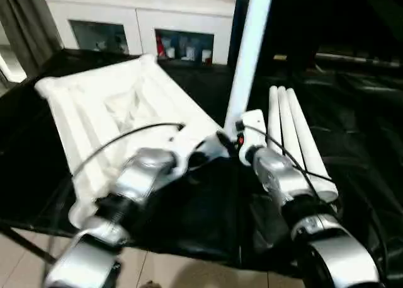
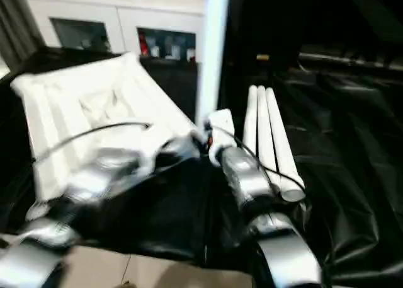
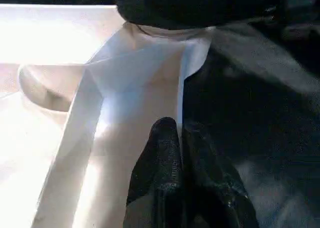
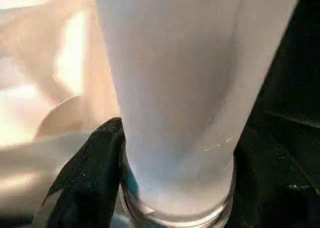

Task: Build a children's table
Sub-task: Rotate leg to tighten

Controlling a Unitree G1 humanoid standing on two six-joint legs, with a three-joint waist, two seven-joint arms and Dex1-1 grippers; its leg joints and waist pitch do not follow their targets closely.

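Note:
The white tabletop [image 1: 107, 105] lies upside down on the black-covered bench, ribbed side up. At its near right corner one white leg [image 1: 249, 55] stands upright, its lower end in a round collar [image 4: 175, 208]. My right gripper [image 1: 236, 137] is shut on this leg near its base; one black finger [image 4: 85, 178] presses its side. Close beside it, my left gripper [image 3: 177, 133] is shut on the thin wall of the tabletop's rim [image 3: 140, 88], next to a round corner socket [image 3: 45, 88]. Three more legs [image 1: 296, 137] lie side by side to the right.
Black sheeting [image 1: 359, 130] covers the bench and folds over its front edge. A white glass-door cabinet [image 1: 157, 23] stands behind the bench. A black cable [image 1: 126, 137] runs across the tabletop to my left wrist. Pale floor [image 1: 176, 269] shows below the bench.

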